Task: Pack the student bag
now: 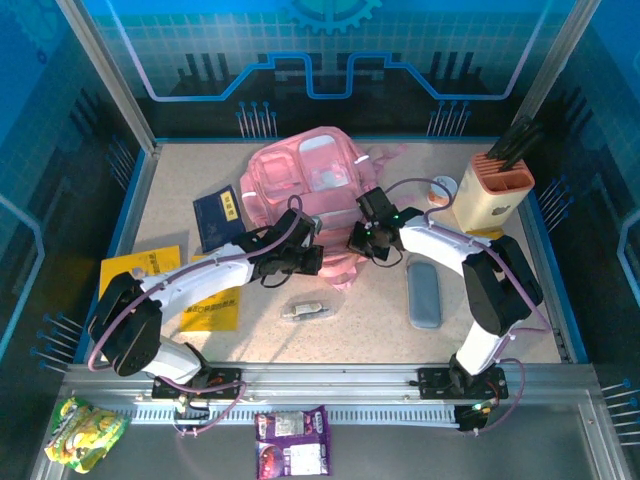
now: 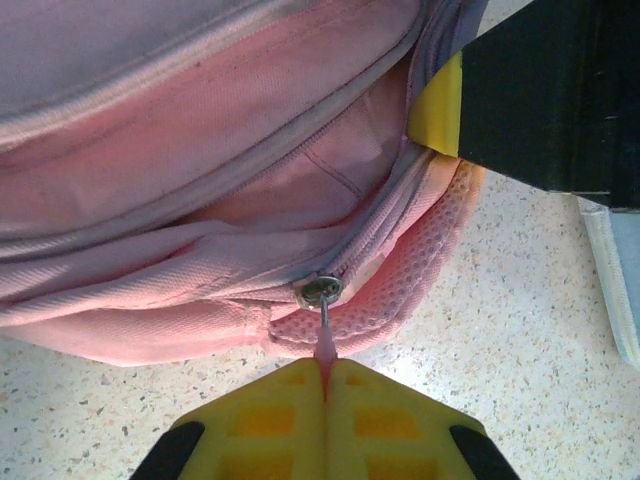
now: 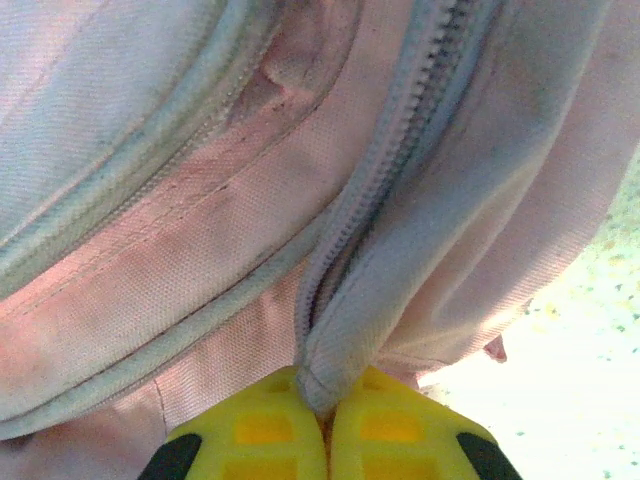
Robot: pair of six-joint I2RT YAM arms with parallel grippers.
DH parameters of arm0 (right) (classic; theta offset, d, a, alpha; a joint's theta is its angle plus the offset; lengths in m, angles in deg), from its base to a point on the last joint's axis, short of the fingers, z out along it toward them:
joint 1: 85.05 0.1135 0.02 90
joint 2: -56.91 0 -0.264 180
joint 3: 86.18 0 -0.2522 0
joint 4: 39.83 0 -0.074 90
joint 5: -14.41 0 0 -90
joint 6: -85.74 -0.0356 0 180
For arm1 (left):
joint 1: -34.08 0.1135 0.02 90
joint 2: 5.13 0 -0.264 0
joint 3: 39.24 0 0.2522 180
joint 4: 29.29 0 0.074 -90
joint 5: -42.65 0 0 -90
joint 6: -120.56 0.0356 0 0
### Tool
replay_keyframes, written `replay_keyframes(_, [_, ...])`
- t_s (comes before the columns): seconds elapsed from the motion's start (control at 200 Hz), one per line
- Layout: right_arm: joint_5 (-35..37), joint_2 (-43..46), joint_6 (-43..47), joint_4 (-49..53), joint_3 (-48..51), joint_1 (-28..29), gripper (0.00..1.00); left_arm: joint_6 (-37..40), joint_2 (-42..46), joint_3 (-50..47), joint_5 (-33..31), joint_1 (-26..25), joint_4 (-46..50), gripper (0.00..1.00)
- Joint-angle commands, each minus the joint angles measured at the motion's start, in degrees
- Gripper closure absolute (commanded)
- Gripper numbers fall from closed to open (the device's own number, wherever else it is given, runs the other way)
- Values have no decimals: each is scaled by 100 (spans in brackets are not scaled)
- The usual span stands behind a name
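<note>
The student bag (image 1: 310, 180), at twelve o'clock on the desk (image 1: 380, 335), is judged not yet unzipped: its zipper pull (image 2: 323, 338) is clenched by the left tool (image 2: 325, 372), its zip-end fabric (image 3: 335, 355) by the right tool (image 3: 325, 402), and the pencil case (image 1: 424, 292) at four o'clock lies unpacked.

No wording was legible. The navy booklet (image 1: 217, 220) carried a yellow label with dark characters, too small to read. The yellow booklet (image 1: 140, 268) and yellow sheet (image 1: 213, 308) bore dark print, also too small. The purple packet (image 1: 292, 443) had a blurred white label. A blue gear emblem (image 1: 333, 12) was on the back wall.
</note>
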Motion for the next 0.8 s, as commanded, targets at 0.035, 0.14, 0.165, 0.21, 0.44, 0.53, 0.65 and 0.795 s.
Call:
replay_keyframes(0.035, [255, 211, 279, -145, -97, -232, 100, 257, 86, 210, -205, -16, 450, 100])
replay_keyframes(0.14, [214, 300, 368, -120, -61, -396, 100, 283, 129, 114, -203, 128, 596, 100])
replay_keyframes(0.165, [179, 323, 376, -120, -47, -436, 100, 292, 138, 88, -176, 181, 623, 100])
replay_keyframes(0.21, [114, 374, 407, -138, -12, -534, 100, 323, 158, 20, -145, 264, 643, 100])
replay_keyframes(0.44, [-169, 598, 569, -148, 11, -811, 100, 558, 22, -168, 4, 662, 677, 100])
replay_keyframes(0.53, [-187, 684, 585, -142, 2, -860, 100, 597, -63, -207, -141, 724, 590, 100])
replay_keyframes(0.65, [-405, 779, 484, -178, 1, -978, 100, 667, -223, -269, -215, 780, 424, 100])
replay_keyframes(0.795, [-592, 916, 454, -182, -21, -1046, 100, 700, -489, -296, -433, 784, 361, 100])
